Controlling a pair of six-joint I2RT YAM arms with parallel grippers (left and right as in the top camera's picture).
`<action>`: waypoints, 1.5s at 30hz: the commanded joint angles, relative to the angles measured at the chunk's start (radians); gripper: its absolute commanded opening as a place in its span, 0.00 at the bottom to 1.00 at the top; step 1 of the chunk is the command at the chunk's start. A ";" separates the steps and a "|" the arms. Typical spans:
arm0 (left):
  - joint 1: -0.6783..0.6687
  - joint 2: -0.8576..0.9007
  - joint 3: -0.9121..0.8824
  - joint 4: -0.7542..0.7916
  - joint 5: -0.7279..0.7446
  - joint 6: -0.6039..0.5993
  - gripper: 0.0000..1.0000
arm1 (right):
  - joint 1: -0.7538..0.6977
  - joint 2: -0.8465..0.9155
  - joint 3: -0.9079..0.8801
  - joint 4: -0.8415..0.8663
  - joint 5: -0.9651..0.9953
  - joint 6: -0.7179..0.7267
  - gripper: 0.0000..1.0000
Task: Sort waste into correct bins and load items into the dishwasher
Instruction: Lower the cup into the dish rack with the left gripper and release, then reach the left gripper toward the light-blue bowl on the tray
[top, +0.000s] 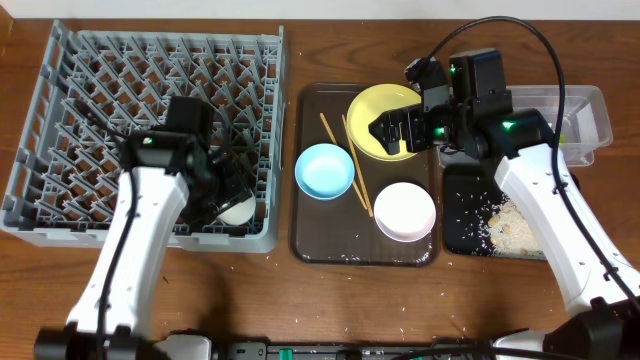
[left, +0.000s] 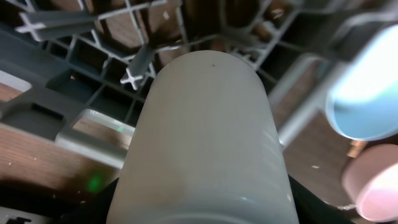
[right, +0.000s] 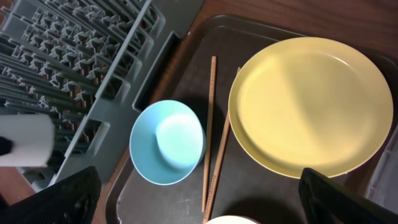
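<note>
So the left tool (top: 228, 195) is clamped on the white cup (left: 205, 137), still moving in the dish rack (top: 60, 130) near-right corner, clear of the wall. The right tool (top: 395, 130) is spread wide and empty over the yellow plate (right: 311, 106), right of the rack, with loads of room.

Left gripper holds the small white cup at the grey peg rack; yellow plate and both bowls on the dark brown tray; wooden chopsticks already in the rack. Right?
No: the thin wooden chopsticks lie on the dark brown tray, between the light blue bowl and the round yellow plate; the right wrist view shows it. The rest holds.
</note>
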 joint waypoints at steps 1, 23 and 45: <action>-0.010 0.057 -0.022 0.006 -0.016 0.010 0.30 | 0.016 -0.004 0.009 -0.001 0.003 -0.013 0.99; -0.047 0.114 0.076 -0.010 -0.016 0.023 0.84 | 0.140 0.069 0.009 0.013 0.109 0.094 0.98; -0.047 -0.114 0.150 0.111 -0.048 0.024 0.83 | 0.231 0.322 0.009 0.071 0.185 0.307 0.42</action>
